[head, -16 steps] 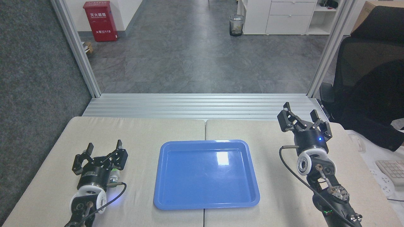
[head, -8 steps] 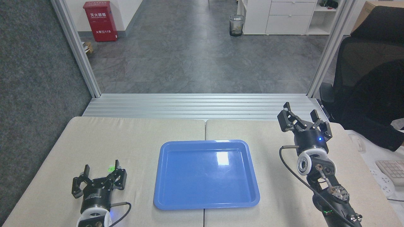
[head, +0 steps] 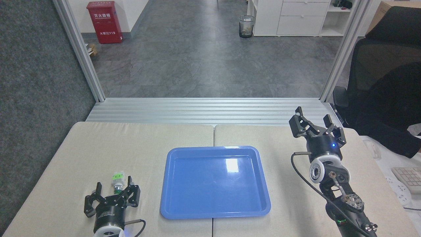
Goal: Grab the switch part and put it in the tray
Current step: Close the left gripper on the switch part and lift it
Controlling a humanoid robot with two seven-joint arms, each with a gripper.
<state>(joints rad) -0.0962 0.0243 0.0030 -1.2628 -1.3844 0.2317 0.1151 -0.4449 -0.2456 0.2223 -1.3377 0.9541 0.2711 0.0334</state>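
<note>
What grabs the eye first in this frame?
The glossy blue tray at the table's centre, with nothing in it. Then the green switch part lying on the table left of it, just ahead of the open left tool. The right tool hangs open, off to the right.

You are looking across a beige padded surface (head: pixel 148 141), made of two panels with a seam down the middle. Beyond its far edge lies a ribbed aluminium sill (head: pixel 210 110), flanked by two slanted aluminium posts (head: pixel 79 49). Past the sill, note the grey stone-pattern floor (head: pixel 197 59). A red fire-equipment cabinet (head: pixel 104 22) stands far left against a white wall. A wire waste bin (head: pixel 246 26) sits beside white drawer units (head: pixel 299 16). Dark grey carpet (head: pixel 36 82) covers the left side. A black office chair (head: pixel 384 82) and a keyboard (head: pixel 409 176) occupy the right.
</note>
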